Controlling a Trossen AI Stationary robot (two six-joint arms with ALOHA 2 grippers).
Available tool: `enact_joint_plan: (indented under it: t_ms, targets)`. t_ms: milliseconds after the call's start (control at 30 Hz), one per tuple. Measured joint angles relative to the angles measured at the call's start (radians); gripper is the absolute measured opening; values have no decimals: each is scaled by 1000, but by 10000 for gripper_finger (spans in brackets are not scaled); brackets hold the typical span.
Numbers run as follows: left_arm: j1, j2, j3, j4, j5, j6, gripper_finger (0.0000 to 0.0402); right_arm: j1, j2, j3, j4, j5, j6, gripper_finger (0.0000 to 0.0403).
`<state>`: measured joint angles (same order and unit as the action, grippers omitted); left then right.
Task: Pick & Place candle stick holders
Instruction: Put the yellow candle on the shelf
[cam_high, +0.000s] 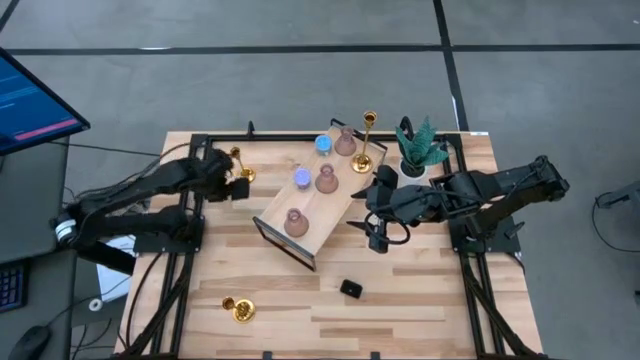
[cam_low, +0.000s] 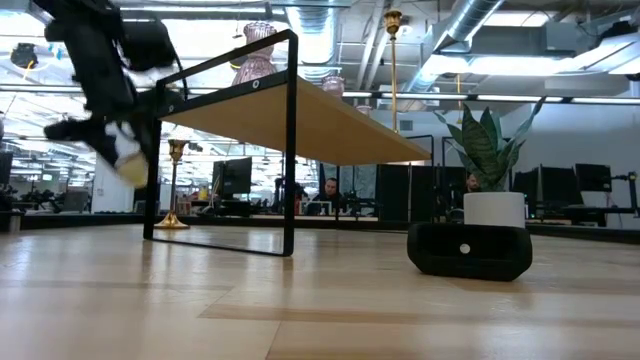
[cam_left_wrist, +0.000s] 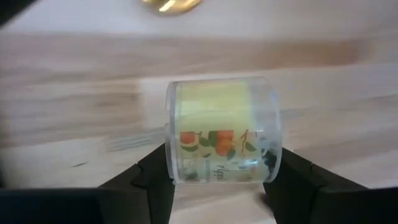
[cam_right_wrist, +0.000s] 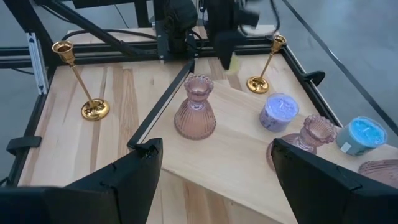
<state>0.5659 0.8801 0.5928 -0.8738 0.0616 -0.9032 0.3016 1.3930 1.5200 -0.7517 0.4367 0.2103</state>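
Note:
My left gripper (cam_high: 238, 187) is shut on a small yellow holder (cam_left_wrist: 217, 127), a clear jar with an orange-fruit label, at the far left beside the wooden shelf (cam_high: 330, 205). The shelf carries three pink holders (cam_high: 326, 180), a blue one (cam_high: 323, 143), a violet one (cam_high: 301, 177) and a gold stick (cam_high: 368, 140). Two more gold sticks stand on the table on their round bases, one at the far left (cam_high: 237, 158) and one at the near left (cam_high: 240, 310). My right gripper (cam_high: 378, 235) is open and empty just right of the shelf. My left gripper pinches the yellow holder's round side wall (cam_left_wrist: 177, 168) between its two fingers (cam_left_wrist: 152, 177), one on each side at the labelled part. In the low view the holder (cam_low: 133, 165) hangs clear of the table below the arm.
A white-potted green plant (cam_high: 420, 150) stands at the far right behind my right arm. A small black block (cam_high: 350, 289) lies near the front centre. The shelf's black frame (cam_low: 290, 140) stands across the table's middle. Bare wood lies at the front right.

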Motion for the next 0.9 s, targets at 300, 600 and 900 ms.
enact_joint_plan:
  t_ms: [300, 600, 900]
  targets:
    - [0, -278, 106, 65, 111, -49, 202, -1, 0, 0, 3, 0, 1, 292]
    - [0, -340, 109, 320, 308, -72, 214, -1, 0, 0, 7, 0, 10, 292]
    - [-13, -198, 81, 342, 423, 33, 202, 7, 0, 0, 6, -45, 27, 292]
